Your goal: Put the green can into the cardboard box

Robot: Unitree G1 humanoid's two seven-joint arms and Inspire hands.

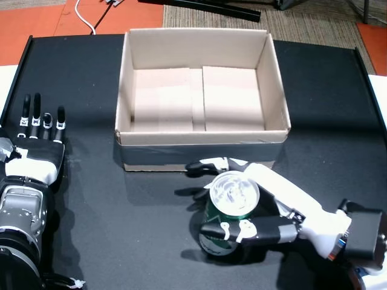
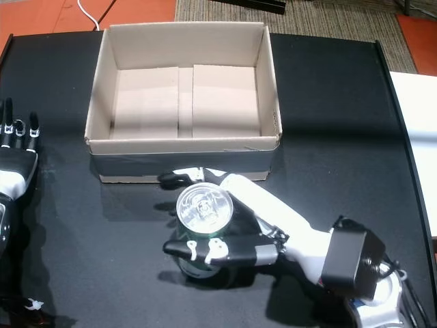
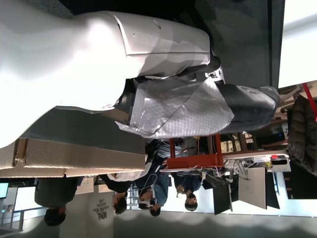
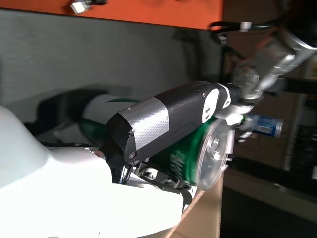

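The green can (image 1: 225,212) (image 2: 203,225) stands upright on the black table just in front of the cardboard box (image 1: 201,151) (image 2: 184,154). My right hand (image 1: 266,208) (image 2: 249,229) is closing around it, thumb across the near side and fingers behind. In the right wrist view the thumb (image 4: 163,119) is over the can's green side (image 4: 185,156). The can's base seems lifted slightly, but I cannot tell for sure. My left hand (image 1: 37,142) (image 2: 15,154) lies flat at the table's left, fingers apart and all but one straight, holding nothing. The box is open and empty.
The black table (image 1: 326,103) has raised edges left and right. Orange floor and a white cable (image 1: 84,18) lie beyond its far side. The left wrist view shows my left hand's body (image 3: 124,74), the box edge (image 3: 74,158), and people in the room behind.
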